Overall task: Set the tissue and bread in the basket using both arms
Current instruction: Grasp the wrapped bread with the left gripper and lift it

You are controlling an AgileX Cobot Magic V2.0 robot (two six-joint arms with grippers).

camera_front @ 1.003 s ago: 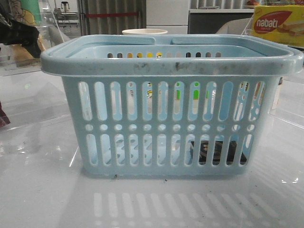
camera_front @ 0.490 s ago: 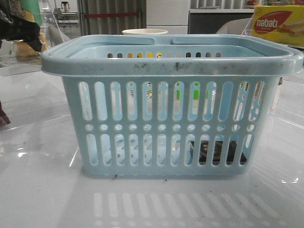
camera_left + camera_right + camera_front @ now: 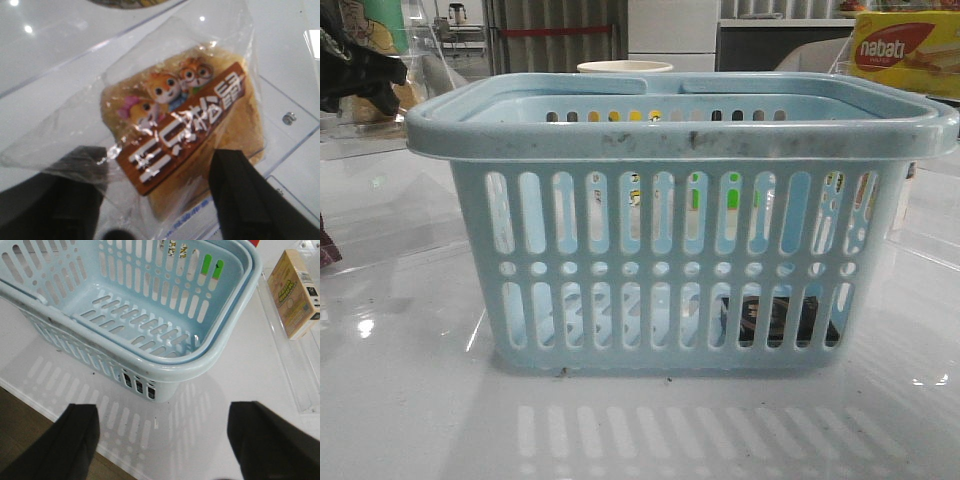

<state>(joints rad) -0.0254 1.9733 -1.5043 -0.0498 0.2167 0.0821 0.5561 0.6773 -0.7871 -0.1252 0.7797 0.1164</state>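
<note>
bread [image 3: 200,125], golden-brown in clear crinkled wrapper with cartoon label, sits between spread left fingers [image 3: 240,195]; right fingers [image 3: 265,440] gape empty.

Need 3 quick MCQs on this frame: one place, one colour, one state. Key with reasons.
1. Where is the tissue?
A. On the table left of the basket
B. On top of the basket's rim
C. Inside the basket, at the bottom

2. What colour is the basket?
A. Red
B. Pale blue
C. Black

3. What state is the right end effector in?
A. Open, holding nothing
B. Shut on the tissue
C. Shut on the basket's rim

Key: 1 C, the black pack shows through the lower slots in the front view. 2 B, walls and rim are pale blue in both views. 3 A, its fingers stand wide apart with only table between them.
</note>
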